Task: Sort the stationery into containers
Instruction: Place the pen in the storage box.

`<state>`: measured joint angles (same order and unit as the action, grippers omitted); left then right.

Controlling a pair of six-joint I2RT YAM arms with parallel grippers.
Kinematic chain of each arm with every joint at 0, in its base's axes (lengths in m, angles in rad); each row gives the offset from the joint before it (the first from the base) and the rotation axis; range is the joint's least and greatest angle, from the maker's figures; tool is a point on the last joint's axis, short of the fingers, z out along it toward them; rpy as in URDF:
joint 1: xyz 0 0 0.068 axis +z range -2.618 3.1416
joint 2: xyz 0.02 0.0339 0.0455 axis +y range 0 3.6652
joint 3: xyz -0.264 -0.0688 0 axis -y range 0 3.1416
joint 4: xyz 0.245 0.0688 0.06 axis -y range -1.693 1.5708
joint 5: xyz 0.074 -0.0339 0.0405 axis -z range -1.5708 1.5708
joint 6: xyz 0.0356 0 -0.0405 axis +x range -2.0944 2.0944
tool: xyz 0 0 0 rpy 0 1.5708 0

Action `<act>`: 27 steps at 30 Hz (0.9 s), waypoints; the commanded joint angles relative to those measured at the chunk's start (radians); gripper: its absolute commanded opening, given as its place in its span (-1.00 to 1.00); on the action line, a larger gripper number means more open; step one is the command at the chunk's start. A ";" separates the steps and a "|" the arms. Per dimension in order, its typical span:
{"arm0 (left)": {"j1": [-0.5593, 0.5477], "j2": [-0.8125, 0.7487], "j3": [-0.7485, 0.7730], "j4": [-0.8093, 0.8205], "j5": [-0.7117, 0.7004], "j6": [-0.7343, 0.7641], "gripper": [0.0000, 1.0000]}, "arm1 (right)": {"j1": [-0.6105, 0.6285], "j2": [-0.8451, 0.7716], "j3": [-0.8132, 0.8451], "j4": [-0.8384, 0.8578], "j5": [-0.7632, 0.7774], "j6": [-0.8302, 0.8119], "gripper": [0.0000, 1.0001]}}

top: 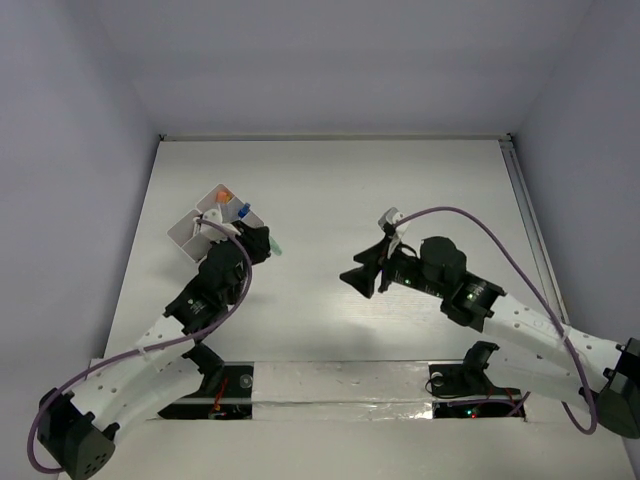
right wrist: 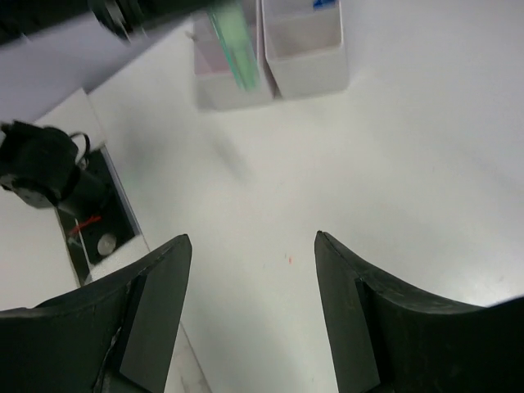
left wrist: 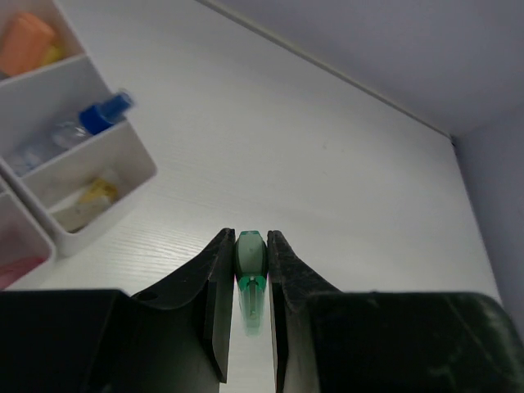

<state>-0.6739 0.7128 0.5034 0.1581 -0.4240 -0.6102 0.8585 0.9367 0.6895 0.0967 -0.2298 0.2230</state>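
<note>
One white table (top: 330,200), grey walls (top: 330,60), left claw (left wrist: 250,239) pinching green pen (left wrist: 250,264), right claw (right wrist: 252,240) wide, empty.

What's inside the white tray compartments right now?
Left wrist view of the tray: orange block, blue-capped clear piece, yellow-cream piece, something pink. The other compartments are out of frame there, and in the top view the left arm only partly covers them.
</note>
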 commanded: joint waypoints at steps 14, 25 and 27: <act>0.083 0.051 0.030 -0.056 -0.665 0.105 -1.00 | -0.001 -0.038 -0.248 0.233 -0.072 0.157 0.35; 0.174 0.194 -0.026 0.125 -0.668 0.176 -1.00 | -0.001 0.007 -0.269 0.294 -0.144 0.170 0.35; 0.185 0.211 -0.035 0.144 -0.641 0.176 -1.00 | -0.001 0.017 -0.268 0.301 -0.151 0.170 0.35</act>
<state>-0.5053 0.9157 0.4816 0.2058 -1.0626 -0.4564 0.8585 0.9405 0.4286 0.3111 -0.3408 0.3824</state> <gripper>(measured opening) 0.146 0.677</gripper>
